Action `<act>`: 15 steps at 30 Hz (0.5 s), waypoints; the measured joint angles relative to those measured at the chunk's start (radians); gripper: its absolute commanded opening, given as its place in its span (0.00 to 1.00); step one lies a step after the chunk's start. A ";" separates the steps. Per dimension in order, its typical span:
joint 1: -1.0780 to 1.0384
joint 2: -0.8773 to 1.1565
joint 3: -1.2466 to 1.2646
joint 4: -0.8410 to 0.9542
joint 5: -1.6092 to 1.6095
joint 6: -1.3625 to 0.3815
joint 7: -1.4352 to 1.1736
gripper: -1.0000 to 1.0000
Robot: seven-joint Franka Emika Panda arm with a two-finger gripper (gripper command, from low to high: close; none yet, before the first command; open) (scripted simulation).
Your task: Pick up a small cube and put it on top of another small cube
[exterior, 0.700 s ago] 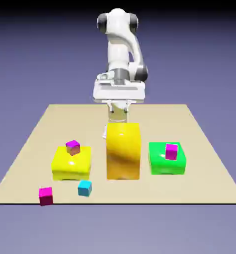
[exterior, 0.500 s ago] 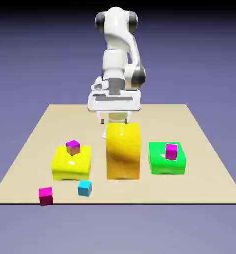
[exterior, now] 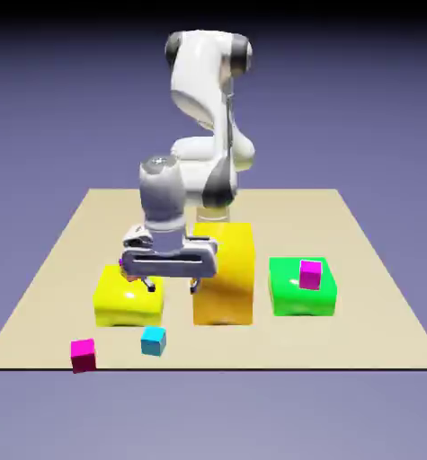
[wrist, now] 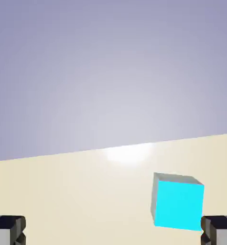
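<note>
Jaws (exterior: 172, 286) wide apart, now lower and nearer camera, near cyan cube (exterior: 154, 341); cube unmoved on table (exterior: 280, 346).

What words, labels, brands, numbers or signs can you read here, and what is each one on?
None that I can read. The cyan cube, the pink cube, the yellow block, the orange block and the green block show plain faces, and I can make out no lettering on the white arm.
</note>
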 measured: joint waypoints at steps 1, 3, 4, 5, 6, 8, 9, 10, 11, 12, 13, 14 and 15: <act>0.003 0.036 -0.013 0.028 0.007 -0.033 -0.005 0.50; 0.010 0.109 -0.040 0.085 0.020 -0.100 -0.016 0.50; 0.014 0.145 -0.053 0.113 0.027 -0.133 -0.022 0.50; 0.017 0.181 -0.067 0.142 0.034 -0.166 -0.027 0.50; 0.021 0.217 -0.080 0.170 0.041 -0.200 -0.033 0.50; 0.027 0.290 -0.106 0.227 0.054 -0.266 -0.043 0.50; 0.031 0.326 -0.120 0.255 0.061 -0.300 -0.049 0.50; 0.034 0.362 -0.133 0.284 0.068 -0.333 -0.054 0.50; 0.035 0.393 -0.136 0.291 0.077 -0.333 -0.061 0.50; 0.031 0.418 -0.126 0.270 0.090 -0.289 -0.068 0.50; 0.027 0.442 -0.116 0.249 0.103 -0.246 -0.076 0.50; 0.023 0.465 -0.107 0.230 0.115 -0.205 -0.082 0.00; 0.023 0.465 -0.107 0.230 0.115 -0.205 -0.082 0.00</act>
